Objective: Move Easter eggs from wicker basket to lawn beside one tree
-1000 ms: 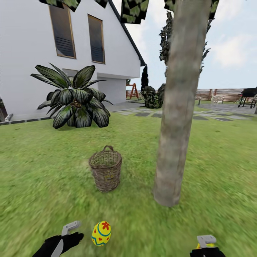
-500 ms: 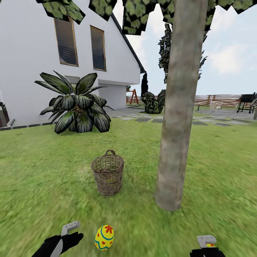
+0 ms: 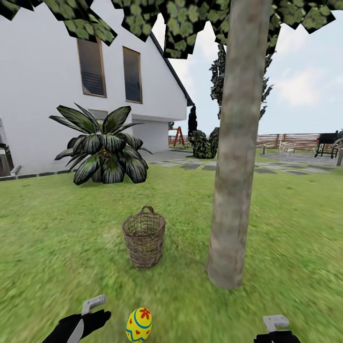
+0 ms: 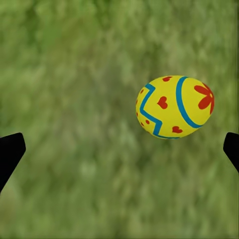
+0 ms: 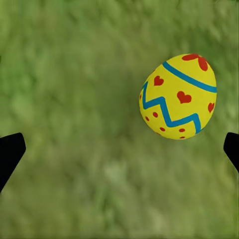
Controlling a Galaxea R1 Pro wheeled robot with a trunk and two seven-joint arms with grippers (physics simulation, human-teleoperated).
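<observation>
My right wrist view is showing a second Easter egg (image 5: 178, 97) lying on the lawn (image 5: 74, 99); both my jaws are gaping wide, empty.

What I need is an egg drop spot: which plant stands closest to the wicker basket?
The tree with the thick grey-brown trunk, beside the wicker basket; the spiky palm plant and dark conifer stand farther back.
</observation>
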